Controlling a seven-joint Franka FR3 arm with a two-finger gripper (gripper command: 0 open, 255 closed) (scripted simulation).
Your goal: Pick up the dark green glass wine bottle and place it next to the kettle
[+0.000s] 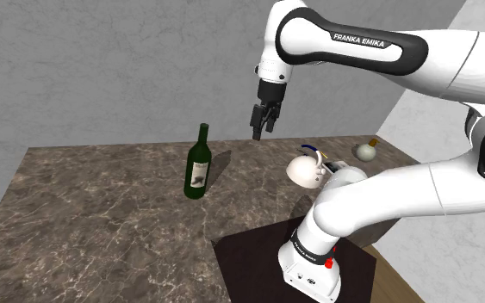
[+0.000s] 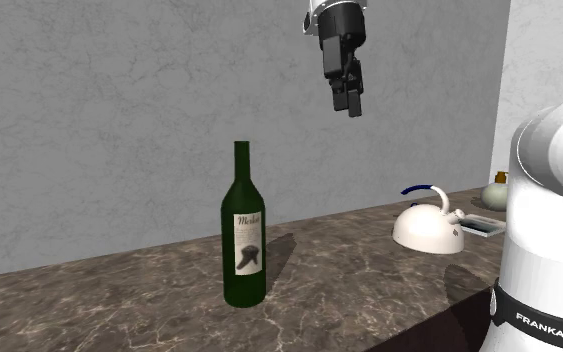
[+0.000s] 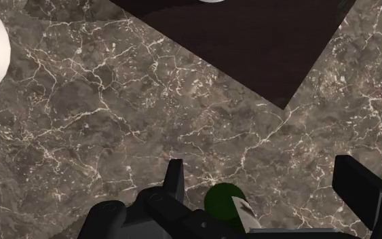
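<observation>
Currently, approach stage: the gripper [image 1: 263,120] hangs above the bottle [image 1: 198,165], slightly aside, fingers [image 3: 176,180] apart and empty. Next: centre over the neck, descend, close.

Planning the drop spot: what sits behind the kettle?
Behind the white kettle sit a small round cream jar and a flat dark-faced slab. The arm covers the counter beside them, so anything there is hidden.

We read "FRANKA EMIKA" on the arm [image 1: 358,40] and again, cropped, on its base; the wine bottle [image 2: 246,225] label apparently reads "Merlot".
</observation>
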